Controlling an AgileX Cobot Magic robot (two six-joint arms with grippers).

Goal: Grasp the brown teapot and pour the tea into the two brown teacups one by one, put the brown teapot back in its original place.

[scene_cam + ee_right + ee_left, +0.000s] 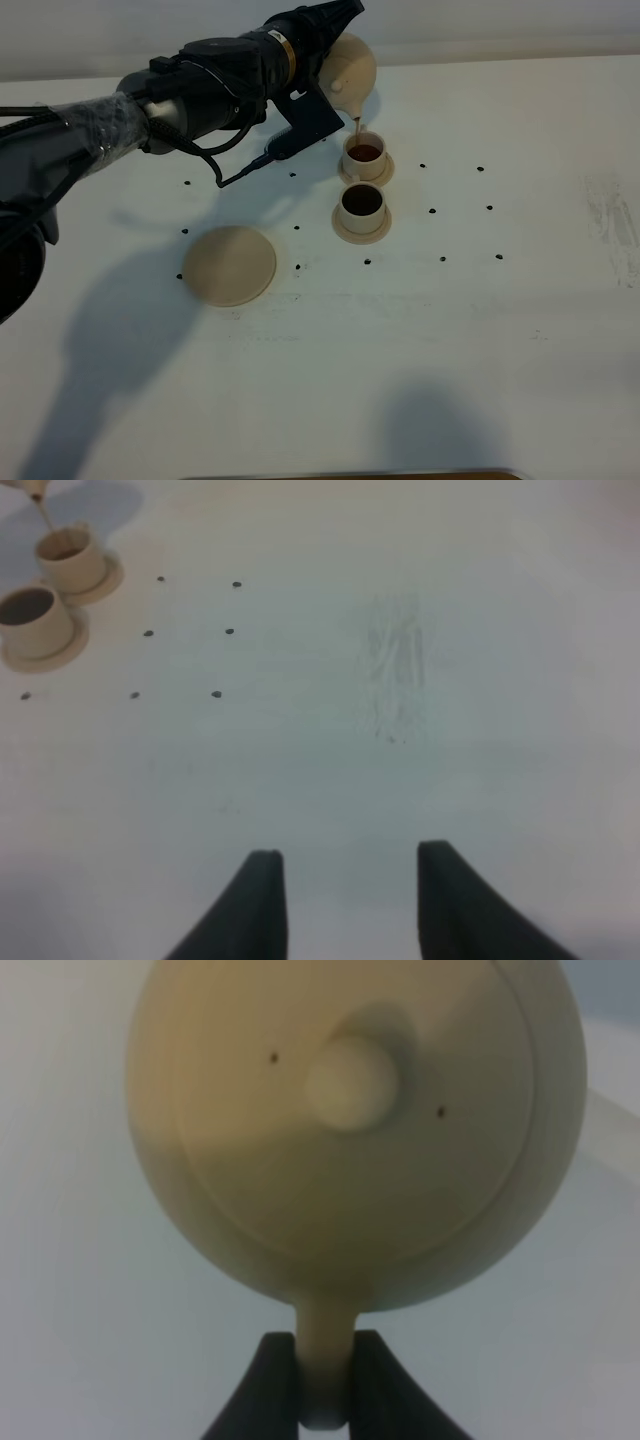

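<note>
We clamped the left gripper point(322, 1385) on the brown teapot's point(350, 66) handle, spout tilted above the far teacup point(365, 157), right gripper point(348, 900) open.

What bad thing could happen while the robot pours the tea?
1. The far cup already looks partly full while tea runs in from the teapot, so it might spill over onto its saucer.
2. The left fingers pinch only the thin handle, so the tilted teapot could slip or swing.
3. The near cup sits close by, so a wobbly stream could splash it.
</note>
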